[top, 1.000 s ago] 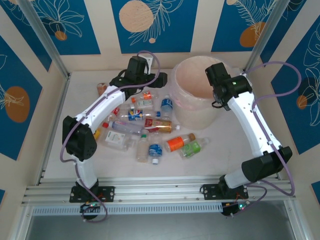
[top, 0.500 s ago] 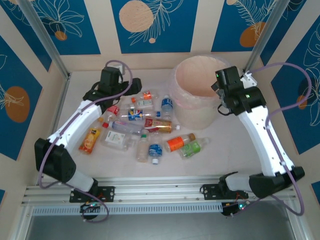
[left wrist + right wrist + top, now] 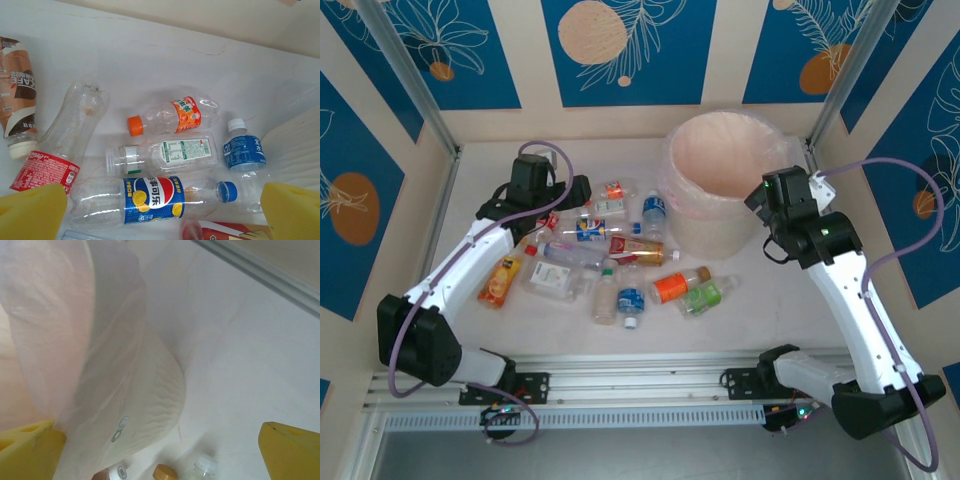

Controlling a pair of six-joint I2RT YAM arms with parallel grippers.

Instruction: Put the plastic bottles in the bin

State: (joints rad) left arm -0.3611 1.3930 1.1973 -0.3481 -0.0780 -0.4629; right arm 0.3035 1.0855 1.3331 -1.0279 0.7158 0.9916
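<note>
The plastic bottles (image 3: 631, 298) lie scattered across the table's middle, left of the bin (image 3: 720, 180), a big cream bucket with a thin liner. My left gripper (image 3: 577, 192) hovers open over the far-left bottles. In its wrist view my left gripper (image 3: 162, 215) spans a blue-labelled bottle (image 3: 154, 199) without touching it. Beyond lie a green-printed bottle (image 3: 165, 154) and an orange-capped one (image 3: 172, 116). My right gripper (image 3: 760, 205) is open and empty beside the bin's right wall. In the right wrist view my right gripper (image 3: 160, 455) faces the lined bin (image 3: 125, 390).
A red-labelled bottle (image 3: 60, 145) and a brown coffee bottle (image 3: 17, 95) lie at the left. Bottle caps (image 3: 165, 473) show below the bin. Bare table stretches right of the bin (image 3: 240, 365). Metal frame posts (image 3: 410, 80) and walls close in the table.
The left arm swung back from beside the bin to above the left bottles. The right gripper opened and drew back from over the bin's rim, down its right side.
</note>
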